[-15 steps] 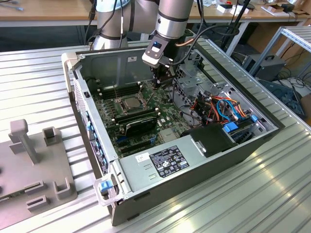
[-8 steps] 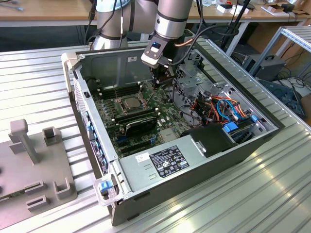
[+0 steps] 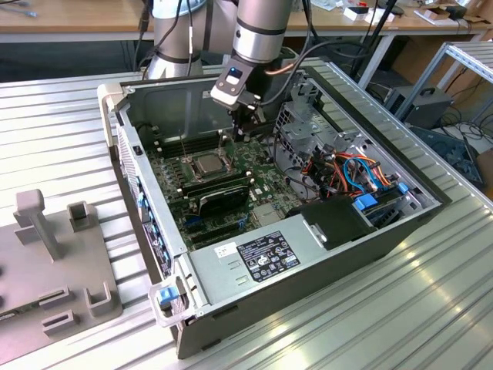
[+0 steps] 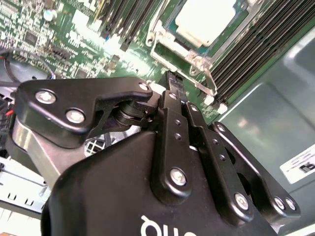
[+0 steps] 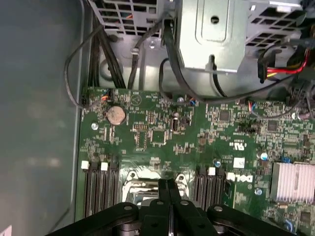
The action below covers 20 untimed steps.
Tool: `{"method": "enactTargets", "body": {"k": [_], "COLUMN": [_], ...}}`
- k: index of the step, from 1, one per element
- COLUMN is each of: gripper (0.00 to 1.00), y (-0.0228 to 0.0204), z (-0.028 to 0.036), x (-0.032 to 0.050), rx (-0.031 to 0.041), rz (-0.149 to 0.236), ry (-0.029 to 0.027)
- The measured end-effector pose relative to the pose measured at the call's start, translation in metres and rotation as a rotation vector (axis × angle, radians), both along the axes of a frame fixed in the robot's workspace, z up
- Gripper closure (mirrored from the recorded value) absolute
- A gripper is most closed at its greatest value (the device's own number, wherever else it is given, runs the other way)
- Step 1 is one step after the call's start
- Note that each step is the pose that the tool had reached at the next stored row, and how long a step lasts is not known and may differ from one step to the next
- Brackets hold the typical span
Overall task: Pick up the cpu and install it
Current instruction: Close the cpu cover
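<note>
Exterior view, centre: small flat silver-grey square cpu [image 3: 208, 163] lies in its metal-framed socket [image 3: 192, 165]. The black gripper [image 3: 240, 132], jaws together and empty, is just beside it; any contact should be square and gentle.

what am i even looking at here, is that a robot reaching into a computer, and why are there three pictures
Yes. The grey tube coming down in the exterior view is a robot arm, and the black part at its end is its gripper. That picture comes from a camera standing off the arm. The other two come from cameras that ride near the arm's wrist and look past the gripper. On the ribbed metal table lies an open computer case with a green motherboard inside. The cpu is the small silver-grey square, and it sits in its socket on that board. The second wrist view shows the cpu just beyond the gripper's tip. The jaws are shut together with nothing showing between them, above the board and close to the socket.
</note>
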<state>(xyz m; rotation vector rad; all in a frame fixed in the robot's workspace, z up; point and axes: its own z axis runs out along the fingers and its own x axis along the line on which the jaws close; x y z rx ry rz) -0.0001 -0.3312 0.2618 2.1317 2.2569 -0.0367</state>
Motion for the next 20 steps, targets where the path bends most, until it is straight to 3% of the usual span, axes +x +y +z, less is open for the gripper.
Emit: {"method": "enactTargets", "body": {"k": [11, 20], "gripper": [0.89, 0.89], "y": [0.0, 0.0], "z": [0.0, 0.0], "x": [-0.0222, -0.0263], "rx": [0.0, 0.0], "rz": [0.0, 0.0], "ry": [0.0, 0.0]}}
